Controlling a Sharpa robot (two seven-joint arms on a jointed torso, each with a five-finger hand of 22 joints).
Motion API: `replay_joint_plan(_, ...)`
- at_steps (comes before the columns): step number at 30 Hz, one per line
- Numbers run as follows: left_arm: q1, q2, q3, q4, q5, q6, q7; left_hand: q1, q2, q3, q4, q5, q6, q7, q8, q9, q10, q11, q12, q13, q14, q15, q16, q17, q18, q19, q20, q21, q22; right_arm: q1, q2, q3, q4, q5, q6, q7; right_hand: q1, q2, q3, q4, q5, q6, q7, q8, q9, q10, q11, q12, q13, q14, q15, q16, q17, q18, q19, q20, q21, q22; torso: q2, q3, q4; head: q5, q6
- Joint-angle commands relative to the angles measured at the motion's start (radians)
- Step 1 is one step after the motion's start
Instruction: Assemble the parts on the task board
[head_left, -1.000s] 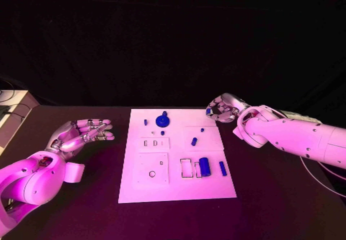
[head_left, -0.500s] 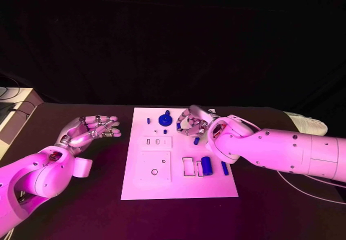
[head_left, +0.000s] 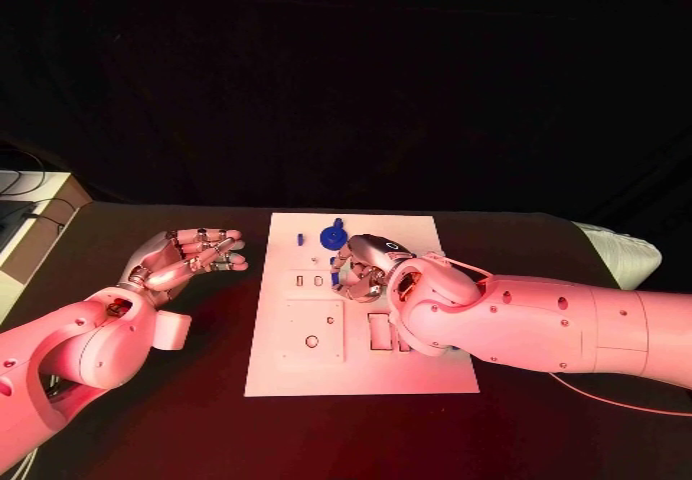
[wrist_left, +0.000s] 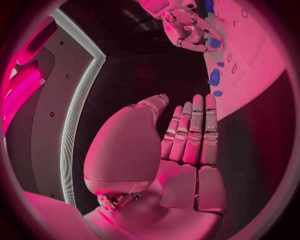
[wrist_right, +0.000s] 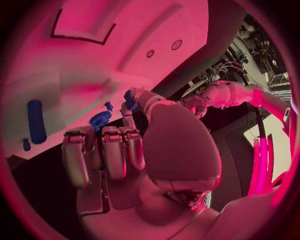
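Right robot hand moved in over glossy white task board, pinching small blue part, left robot hand empty, fingers apart

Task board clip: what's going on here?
The right hand is over the middle of the task board, holding a small blue part at its fingertips. The left hand hovers open beside the board's left edge, holding nothing. A round blue part sits near the far edge.
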Motion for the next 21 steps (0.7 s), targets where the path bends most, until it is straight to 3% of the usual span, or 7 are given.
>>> replay_joint_plan(1,0.0,0.002,0.001,0.001,-0.001,0.017,0.005,-0.006,-0.008,0.006,-0.002,-0.004,0.002,0.002,-0.005,0.0,0.002,0.002,-0.002,0.0,-0.005,0.0,-0.007,0.002,0.008,-0.009,-0.001,0.003,0.001,-0.007,0.011,-0.001,-0.003,-0.067,0.034,-0.063,-0.009,-0.001,0.001,0.003,0.002,0.002,0.0,0.0,0.01,0.106,-0.005,0.002,0.263,0.108,-0.005,0.004,0.263,-0.003,0.097,-0.007,-0.006,0.252,0.0,0.0008,0.0018,0.0,-0.005)
replay_joint_plan(21,-0.001,0.0,0.001,-0.001,-0.002,0.019,0.003,-0.007,-0.008,0.007,-0.002,-0.004,0.002,0.002,-0.006,0.0,0.002,0.003,-0.002,0.0,-0.006,0.0,-0.008,0.002,0.007,-0.011,-0.001,0.003,0.002,-0.018,0.02,-0.002,-0.004,-0.141,-0.003,-0.084,-0.015,-0.004,0.001,0.005,0.003,0.002,-0.001,0.002,0.01,0.106,-0.006,0.002,0.263,0.108,-0.005,0.004,0.263,-0.003,0.097,-0.007,-0.005,0.253,0.0,0.0009,0.0006,0.004,-0.011)
